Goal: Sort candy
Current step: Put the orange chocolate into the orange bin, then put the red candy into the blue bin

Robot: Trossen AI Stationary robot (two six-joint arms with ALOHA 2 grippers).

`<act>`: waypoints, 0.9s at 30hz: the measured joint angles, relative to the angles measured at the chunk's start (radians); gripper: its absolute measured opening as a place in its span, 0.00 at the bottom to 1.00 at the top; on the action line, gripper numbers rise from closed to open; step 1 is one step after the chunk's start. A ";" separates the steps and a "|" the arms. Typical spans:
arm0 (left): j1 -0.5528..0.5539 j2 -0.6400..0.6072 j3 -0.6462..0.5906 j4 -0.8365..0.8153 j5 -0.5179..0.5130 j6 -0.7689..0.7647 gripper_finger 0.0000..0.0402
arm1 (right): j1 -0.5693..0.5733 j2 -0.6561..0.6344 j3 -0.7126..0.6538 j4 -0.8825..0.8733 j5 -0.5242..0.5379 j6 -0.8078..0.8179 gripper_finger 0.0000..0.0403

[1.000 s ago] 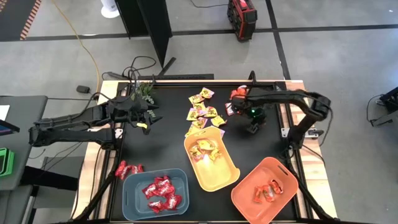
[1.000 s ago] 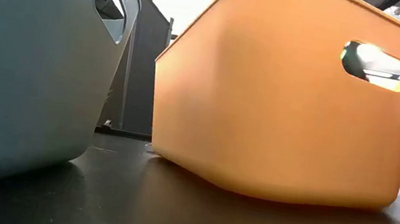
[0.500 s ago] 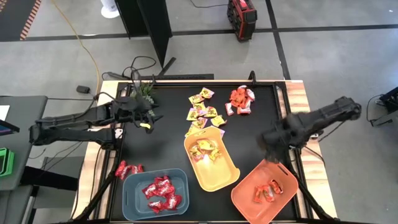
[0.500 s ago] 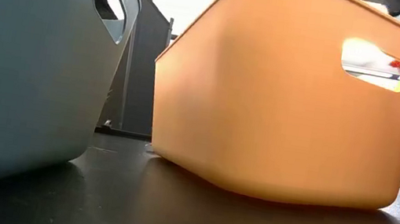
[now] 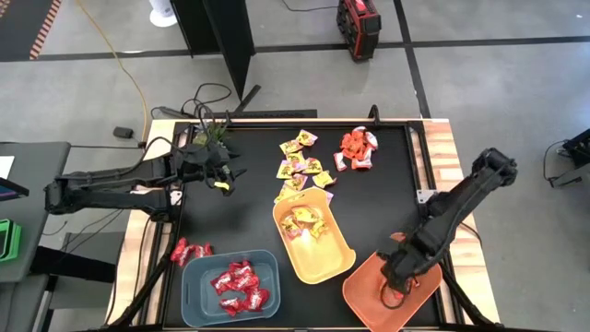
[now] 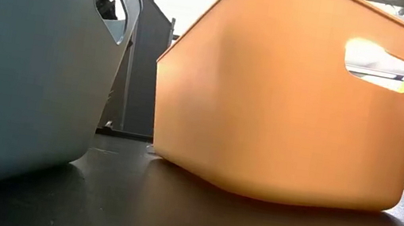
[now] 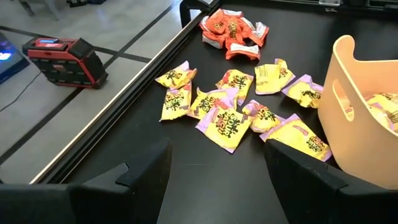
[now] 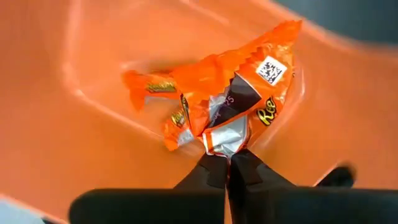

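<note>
Orange candy wrapper (image 8: 239, 93) — reads "Reese's" — pinched above the orange bin (image 8: 74, 112).

**Even overhead light, blur close to the lenses**

Bright, diffuse light falls from above; shadows on the black counter (image 5: 249, 221) stay soft. At counter level the yellow bin (image 6: 284, 101) looms soft-focused, its handle slot blown out by backlight at 2 o'clock. The orange bin (image 8: 93, 93) interior smears with blur.
</note>
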 joint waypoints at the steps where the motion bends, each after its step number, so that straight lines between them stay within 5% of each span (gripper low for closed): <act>1: 0.000 0.000 0.000 0.000 0.000 0.000 0.63 | 0.007 0.014 0.000 -0.006 -0.019 0.039 0.09; 13: -0.001 -0.002 0.000 -0.053 0.014 -0.036 0.63 | -0.036 0.063 0.000 -0.008 -0.045 0.032 0.73; 21: -0.078 -0.039 0.040 -0.140 0.061 -0.110 0.63 | -0.149 0.013 0.000 -0.006 -0.006 -0.135 0.76; 27: -0.174 0.003 0.124 -0.413 0.061 -0.215 0.63 | -0.288 -0.059 0.001 0.061 0.090 -0.399 0.72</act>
